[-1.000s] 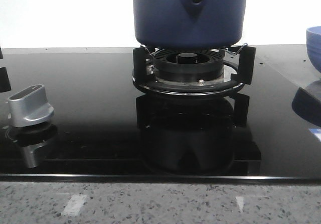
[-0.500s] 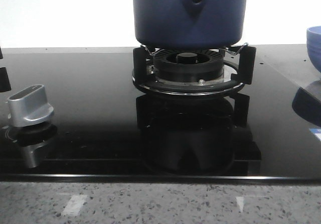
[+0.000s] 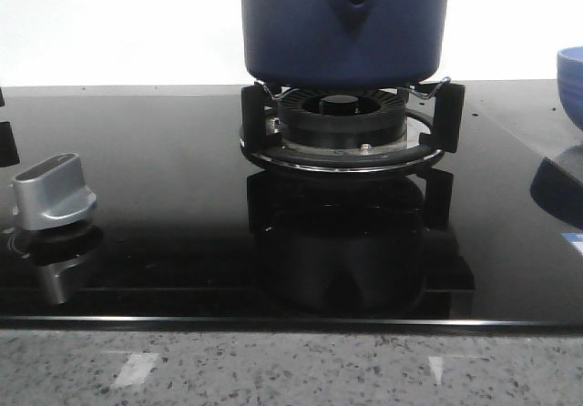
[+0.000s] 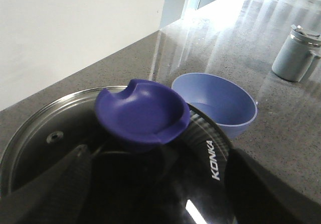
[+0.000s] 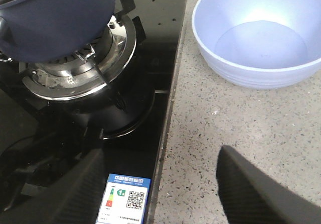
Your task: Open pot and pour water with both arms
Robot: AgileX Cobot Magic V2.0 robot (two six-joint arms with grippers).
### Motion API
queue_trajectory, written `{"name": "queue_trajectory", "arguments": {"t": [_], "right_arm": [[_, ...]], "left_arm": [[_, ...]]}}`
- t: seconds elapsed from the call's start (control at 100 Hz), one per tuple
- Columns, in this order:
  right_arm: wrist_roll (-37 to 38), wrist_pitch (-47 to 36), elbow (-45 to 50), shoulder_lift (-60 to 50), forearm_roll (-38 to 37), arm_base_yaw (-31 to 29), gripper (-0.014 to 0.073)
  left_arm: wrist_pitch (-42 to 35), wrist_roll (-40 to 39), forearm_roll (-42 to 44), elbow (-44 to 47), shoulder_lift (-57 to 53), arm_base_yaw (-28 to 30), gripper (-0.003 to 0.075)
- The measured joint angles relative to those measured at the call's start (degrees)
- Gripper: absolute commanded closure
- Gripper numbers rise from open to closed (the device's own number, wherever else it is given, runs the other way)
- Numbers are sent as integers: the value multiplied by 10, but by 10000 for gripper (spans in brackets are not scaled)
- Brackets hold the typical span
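- On the burner (image 3: 342, 124) at the hob's back centre: pot (image 3: 344, 24), dark blue, seated on the trivet prongs, bracket with its hole facing the front camera.
- Lid (image 4: 45, 133) in place on the pot, glass with a steel rim and a small vent; blue knob (image 4: 143, 114) upright at its middle, untouched. Opening not yet done, by the look of it.
- Left claw (image 4: 155, 184) poised just above and short of the knob, fingers (image 4: 55, 194) spread wide to either side, nothing between them.
- Right claw (image 5: 160, 194) hanging over the hob's right edge near the sticker (image 5: 123, 196), fingers (image 5: 261, 194) apart and empty, well clear of the pot.
- Bowl (image 5: 258, 38), lighter blue, upright on the bench off the hob's right edge, beside the pot; no water to be made out inside, so pouring not begun either.
- Silver dial (image 3: 55, 192) near the hob's left edge, clear of both arms.
- Left to do, as judged: closing on the knob, lifting the lid away, grasping the pot with the other claw, tipping toward the bowl. Nearly all of the task ahead.
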Motion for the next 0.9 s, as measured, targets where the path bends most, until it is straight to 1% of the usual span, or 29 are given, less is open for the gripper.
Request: {"name": "queue_trajectory", "arguments": {"t": [0.15,0.31,0.67,0.9], "right_arm": [[-1,12,0,0,-1,0,160],[-6,24,0,0,-1,0,160],[-6,25,0,0,-1,0,160],[-6,25,0,0,-1,0,160]], "left_arm": [[-2,0,2,-43,37,-16,221],[-14,5,3,-68,58,-26,221],[-57,40,3,-73,72,-37,227],[-66,45,2,-73,78,-40,229]]}}
